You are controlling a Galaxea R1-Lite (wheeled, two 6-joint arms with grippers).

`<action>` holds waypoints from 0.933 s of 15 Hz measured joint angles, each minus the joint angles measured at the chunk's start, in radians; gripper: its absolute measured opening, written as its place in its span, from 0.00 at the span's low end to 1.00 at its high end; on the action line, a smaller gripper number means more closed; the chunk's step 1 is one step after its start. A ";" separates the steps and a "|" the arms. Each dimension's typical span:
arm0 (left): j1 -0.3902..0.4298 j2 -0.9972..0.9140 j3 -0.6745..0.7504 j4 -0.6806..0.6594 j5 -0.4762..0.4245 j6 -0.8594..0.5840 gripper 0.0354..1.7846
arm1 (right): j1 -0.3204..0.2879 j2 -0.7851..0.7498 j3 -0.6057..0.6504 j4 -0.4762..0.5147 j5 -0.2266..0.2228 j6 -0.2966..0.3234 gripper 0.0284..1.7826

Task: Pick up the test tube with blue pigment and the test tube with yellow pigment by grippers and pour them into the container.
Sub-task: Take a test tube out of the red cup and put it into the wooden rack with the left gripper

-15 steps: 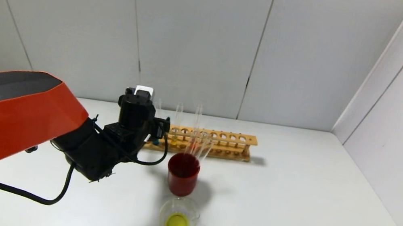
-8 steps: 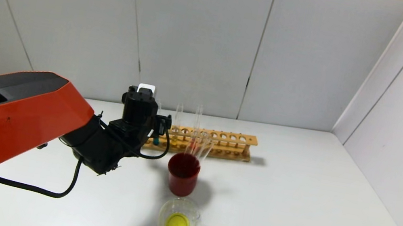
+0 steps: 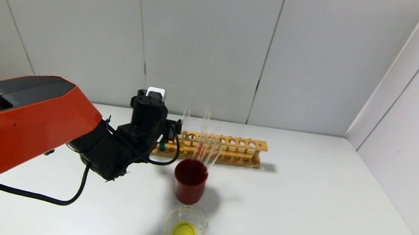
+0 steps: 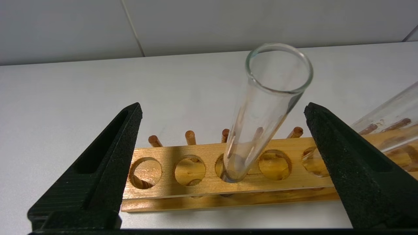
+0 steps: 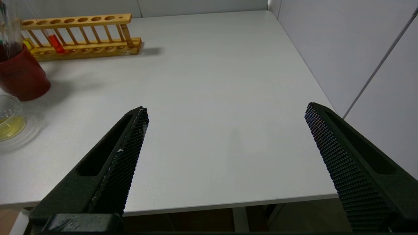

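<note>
Left hand [image 4: 222, 163] spread, straddling the blue test tube [image 4: 261, 111], centre frame. I should centre it, then pinch gently.

1. The rack [image 3: 212, 148] is honey-yellow wood.
2. The cup [image 3: 190, 180] at frame centre is dark red.
3. The container [image 3: 186, 228] is clear glass holding yellow liquid.
4. The arm shell [image 3: 8, 122] at lower left is orange.

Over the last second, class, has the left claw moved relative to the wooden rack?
Yes. The left claw has shifted rightward toward the wooden rack, open around the tube with blue pigment.
</note>
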 joint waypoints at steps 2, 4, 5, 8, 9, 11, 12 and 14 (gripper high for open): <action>0.000 0.003 -0.002 0.001 0.000 0.000 0.94 | 0.000 0.000 0.000 0.000 0.000 0.000 0.98; -0.001 0.008 -0.010 0.001 0.000 0.000 0.84 | 0.000 0.000 0.000 0.000 0.000 0.000 0.98; -0.001 0.011 -0.012 0.002 0.000 0.000 0.77 | 0.000 0.000 0.000 0.000 0.000 0.000 0.98; -0.001 0.014 -0.013 0.002 0.000 0.000 0.47 | 0.000 0.000 0.000 0.000 0.000 0.000 0.98; -0.002 0.014 -0.013 0.005 0.000 0.000 0.37 | 0.000 0.000 0.000 0.000 0.000 0.000 0.98; -0.008 0.014 -0.012 0.014 0.000 0.000 0.20 | 0.000 0.000 0.000 0.000 0.000 0.000 0.98; -0.012 0.014 -0.012 0.015 0.001 -0.001 0.17 | 0.000 0.000 0.000 0.000 0.000 0.000 0.98; -0.016 0.013 -0.012 0.015 0.003 -0.001 0.17 | 0.000 0.000 0.000 0.000 0.000 0.000 0.98</action>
